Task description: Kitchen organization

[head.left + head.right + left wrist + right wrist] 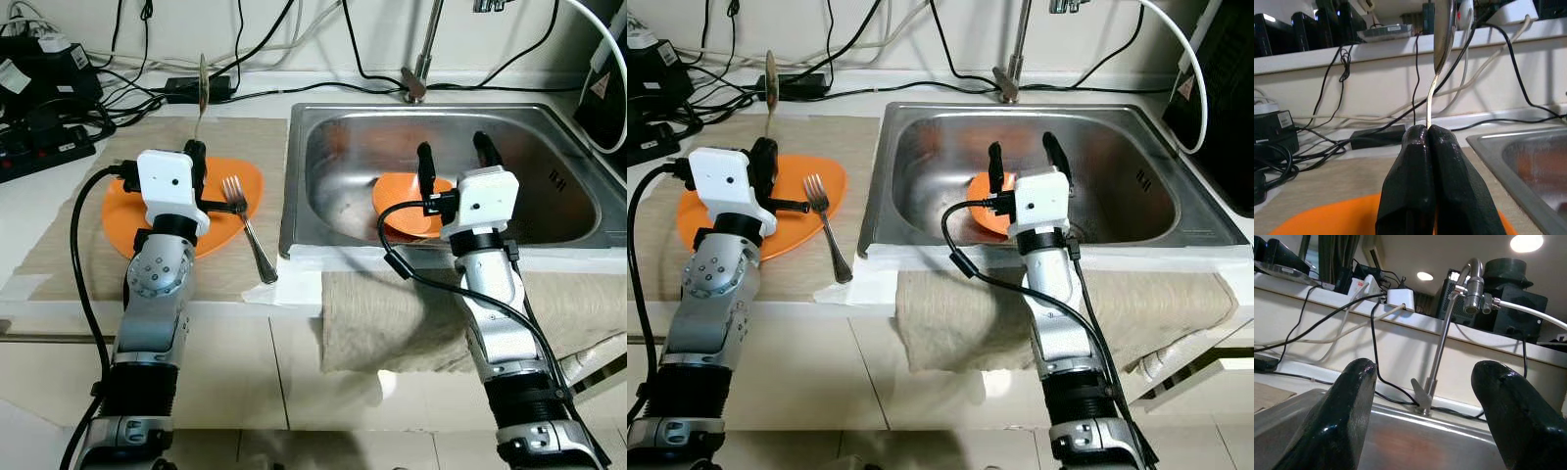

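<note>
the left gripper (1427, 147) is clamped on the thin handle of a silver spoon (202, 93), which stands upright out of its fingertips (bowl uppermost) above the orange plate (122, 220) on the counter (59, 264), a fork (245, 225) lying just beside it across the plate's rim. the right gripper (456, 157) hangs with fingers spread wide over the sink (549, 186), well above a second orange plate (397, 211) lying in the basin.
</note>
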`<state>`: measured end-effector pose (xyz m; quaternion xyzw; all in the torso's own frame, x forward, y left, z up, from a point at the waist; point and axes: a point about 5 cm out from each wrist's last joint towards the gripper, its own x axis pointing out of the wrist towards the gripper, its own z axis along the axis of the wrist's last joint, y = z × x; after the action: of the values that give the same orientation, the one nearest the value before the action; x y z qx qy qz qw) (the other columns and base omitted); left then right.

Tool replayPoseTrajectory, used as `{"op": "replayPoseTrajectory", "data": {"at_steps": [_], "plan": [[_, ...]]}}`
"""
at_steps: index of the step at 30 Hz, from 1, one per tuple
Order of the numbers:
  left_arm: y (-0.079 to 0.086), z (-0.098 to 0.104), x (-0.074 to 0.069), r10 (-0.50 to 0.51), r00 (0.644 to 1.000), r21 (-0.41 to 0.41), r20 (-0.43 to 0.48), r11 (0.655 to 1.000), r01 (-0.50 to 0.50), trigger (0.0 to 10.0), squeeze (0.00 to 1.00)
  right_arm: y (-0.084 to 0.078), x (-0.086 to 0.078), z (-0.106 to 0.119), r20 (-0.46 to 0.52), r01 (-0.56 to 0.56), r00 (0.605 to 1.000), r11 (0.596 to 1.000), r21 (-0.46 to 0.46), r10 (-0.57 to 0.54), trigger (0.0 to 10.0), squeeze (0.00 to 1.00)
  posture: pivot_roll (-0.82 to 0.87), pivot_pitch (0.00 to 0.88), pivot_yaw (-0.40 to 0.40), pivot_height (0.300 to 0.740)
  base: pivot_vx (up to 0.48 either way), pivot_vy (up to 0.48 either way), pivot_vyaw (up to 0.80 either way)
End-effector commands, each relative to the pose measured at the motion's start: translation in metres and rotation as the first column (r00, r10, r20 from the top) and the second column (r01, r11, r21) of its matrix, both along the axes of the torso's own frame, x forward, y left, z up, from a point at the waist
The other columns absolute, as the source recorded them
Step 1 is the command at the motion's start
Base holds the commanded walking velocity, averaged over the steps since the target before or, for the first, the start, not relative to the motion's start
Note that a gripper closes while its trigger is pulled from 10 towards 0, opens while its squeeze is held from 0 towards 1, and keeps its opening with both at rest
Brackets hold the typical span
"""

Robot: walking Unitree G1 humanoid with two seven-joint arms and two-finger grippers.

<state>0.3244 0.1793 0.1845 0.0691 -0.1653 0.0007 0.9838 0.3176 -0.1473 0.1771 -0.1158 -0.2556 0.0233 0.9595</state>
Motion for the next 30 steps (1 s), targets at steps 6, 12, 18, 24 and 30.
{"op": "replayPoseTrajectory", "data": {"at_steps": [6,12,18,24,30], "plan": [[-0.001,-0.001,0.001,0.007,1.0,-0.006,0.012,1.0,-0.007,0.0,0.0,0.001,0.003,-0.001,0.002,-0.006,1.0,1.0,-0.001,0.006,10.0,0.0,0.01,0.0,0.044,0.74,0.0,0.0,0.0],[-0.004,0.0,0.002,-0.009,1.0,0.009,0.02,1.0,0.009,0.0,0.0,0.002,0.004,-0.002,0.001,-0.006,1.0,1.0,-0.009,0.006,10.0,0.0,0.0,0.0,0.047,0.74,0.0,0.0,0.0],[-0.007,-0.002,0.003,-0.027,0.999,0.01,0.016,1.0,0.027,0.0,0.0,0.004,0.005,-0.005,-0.009,-0.012,1.0,1.0,-0.018,0.012,10.0,0.0,0.0,0.0,0.051,0.74,0.0,0.0,0.0],[-0.009,-0.003,0.004,-0.035,0.999,0.003,0.009,0.999,0.035,0.0,0.0,0.005,0.005,-0.006,-0.018,-0.025,1.0,0.999,-0.025,0.025,10.0,0.0,0.0,0.0,0.05,0.74,0.0,0.0,0.0],[-0.011,-0.005,0.003,-0.052,0.999,0.005,0.0,0.999,0.052,0.0,0.0,0.006,0.007,-0.006,-0.027,-0.042,0.999,0.998,-0.041,0.041,10.0,0.0,0.0,0.0,0.047,0.74,0.0,0.0,0.0]]}}
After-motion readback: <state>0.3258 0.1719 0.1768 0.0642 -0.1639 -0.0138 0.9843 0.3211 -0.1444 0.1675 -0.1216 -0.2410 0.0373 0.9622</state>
